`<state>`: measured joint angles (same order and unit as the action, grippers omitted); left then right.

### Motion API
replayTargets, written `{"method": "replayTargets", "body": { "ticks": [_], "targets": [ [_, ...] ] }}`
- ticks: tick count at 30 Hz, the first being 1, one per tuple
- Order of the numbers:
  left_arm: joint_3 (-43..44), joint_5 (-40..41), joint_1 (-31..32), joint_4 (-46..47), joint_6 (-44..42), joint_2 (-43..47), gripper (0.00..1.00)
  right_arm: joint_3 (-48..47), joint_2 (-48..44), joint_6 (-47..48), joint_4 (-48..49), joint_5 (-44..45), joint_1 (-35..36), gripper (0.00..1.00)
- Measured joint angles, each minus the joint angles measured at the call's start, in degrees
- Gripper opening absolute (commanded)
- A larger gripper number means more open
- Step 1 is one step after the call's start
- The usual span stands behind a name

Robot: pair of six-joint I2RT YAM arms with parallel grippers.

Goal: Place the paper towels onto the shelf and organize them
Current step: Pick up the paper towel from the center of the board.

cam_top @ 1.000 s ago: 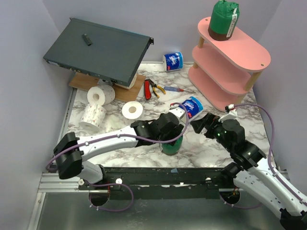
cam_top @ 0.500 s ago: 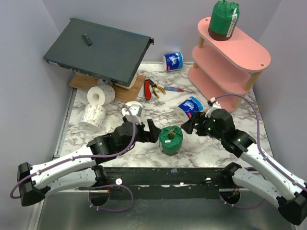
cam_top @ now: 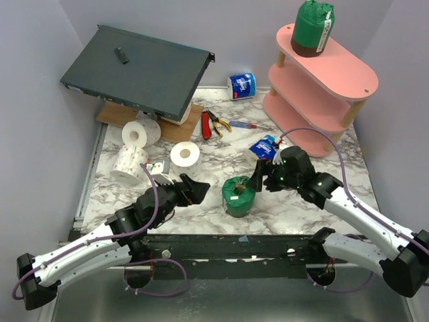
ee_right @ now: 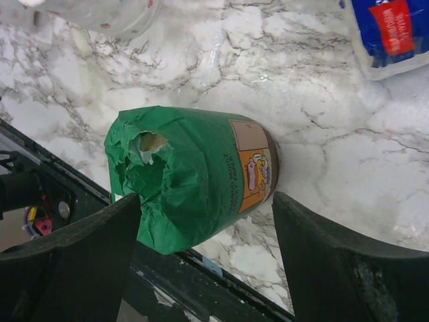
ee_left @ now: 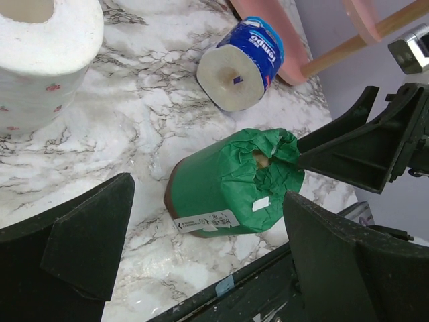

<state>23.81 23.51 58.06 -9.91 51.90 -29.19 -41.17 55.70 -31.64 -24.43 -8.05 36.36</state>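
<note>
The shelf [cam_top: 335, 74] stands unchanged at far right, with the top roll [cam_top: 312, 27] upright on its highest board. A second ago the left gripper [cam_top: 199, 188] was around the green roll [cam_top: 238, 194] at the table's near edge. It has since drawn back leftward and gapes wide, clear of it. The right gripper [cam_top: 260, 178] has moved in, its spread jaws flanking that roll, narrower than before. The blue roll [cam_top: 261, 148] lies just behind.
</note>
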Motion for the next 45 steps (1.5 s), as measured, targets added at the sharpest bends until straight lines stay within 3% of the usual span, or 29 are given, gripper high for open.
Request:
{"method": "replayTargets", "body": {
  "ticks": [8,18,45],
  "targets": [
    [-0.07,-0.31,-0.26,0.0,-0.02,-1.6,0.96,-3.19,6.14,0.63,-1.42,1.86,5.81,0.83],
    [-2.43,-1.49,-0.33,0.9,0.46,-2.38,0.95,-4.0,11.02,-0.52,-2.19,8.24,7.5,0.72],
    [-6.49,-3.72,-0.33,2.25,3.32,-0.72,0.94,-6.14,16.83,-3.69,-2.1,14.14,12.24,0.43]
  ]
}}
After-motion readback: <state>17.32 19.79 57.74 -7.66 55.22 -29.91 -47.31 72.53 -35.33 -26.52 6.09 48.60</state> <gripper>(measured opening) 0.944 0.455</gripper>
